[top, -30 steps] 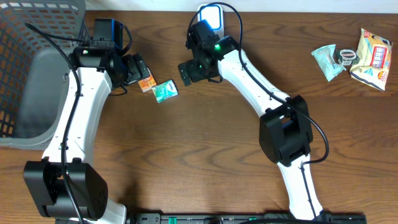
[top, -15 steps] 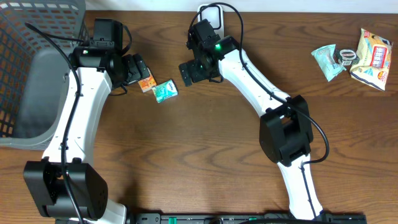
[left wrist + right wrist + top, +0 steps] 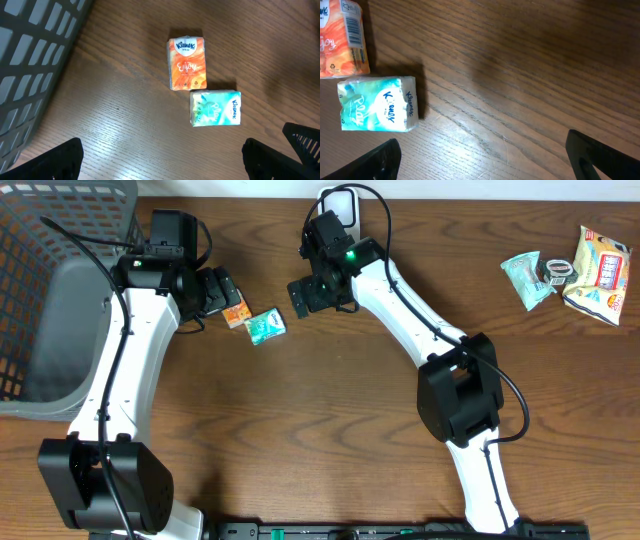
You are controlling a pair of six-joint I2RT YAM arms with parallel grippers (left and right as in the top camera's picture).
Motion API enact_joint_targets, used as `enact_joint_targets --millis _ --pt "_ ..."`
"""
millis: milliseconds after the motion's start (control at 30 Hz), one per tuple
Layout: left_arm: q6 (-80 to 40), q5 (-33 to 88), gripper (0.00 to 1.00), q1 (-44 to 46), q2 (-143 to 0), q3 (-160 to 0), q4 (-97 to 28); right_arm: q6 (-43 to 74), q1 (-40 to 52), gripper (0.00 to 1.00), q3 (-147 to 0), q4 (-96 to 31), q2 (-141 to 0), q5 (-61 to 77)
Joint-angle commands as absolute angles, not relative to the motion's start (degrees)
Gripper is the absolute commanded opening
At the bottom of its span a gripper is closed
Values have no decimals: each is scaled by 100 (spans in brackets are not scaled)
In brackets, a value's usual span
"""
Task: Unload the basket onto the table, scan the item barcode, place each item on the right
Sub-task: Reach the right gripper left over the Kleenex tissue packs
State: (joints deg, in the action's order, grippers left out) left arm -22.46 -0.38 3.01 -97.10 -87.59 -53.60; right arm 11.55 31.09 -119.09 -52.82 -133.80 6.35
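You have two small pocket-tissue packs lying flat on the table, an orange pack and a teal pack, corner to corner and just about touching, near the grey basket and between the two arms; which of them you are meant to scan the pictures do not tell, though both sit within reach. Expect either one to be very light and soft, a film wrap over folded tissue; it should squash under a hard pinch and may slide on the wood as a finger meets it, but it is not fragile. Take it across the short sides, where the edges are firmer, and keep your fingers off the barcode, which shows on the long edge of the orange pack in the right wrist view; the teal pack's code is not in sight. Your left gripper hangs over the pair with its jaws spread wide, holding and touching nothing; your right gripper is just beside the teal pack, likewise fully spread and empty. What looks like the scanner stands at the far edge, behind the right wrist.
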Motion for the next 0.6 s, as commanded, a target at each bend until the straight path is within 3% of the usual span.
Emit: enact_joint_targets --millis 0,567 --pt "-2211 -113 100 281 -9736 -8785 -5376 1216 3072 99 -11907 -5273 -13478 589" --pt "-2211 -113 100 281 -9736 -8785 -5376 1260 3111 99 -11904 -5011 -13515 600"
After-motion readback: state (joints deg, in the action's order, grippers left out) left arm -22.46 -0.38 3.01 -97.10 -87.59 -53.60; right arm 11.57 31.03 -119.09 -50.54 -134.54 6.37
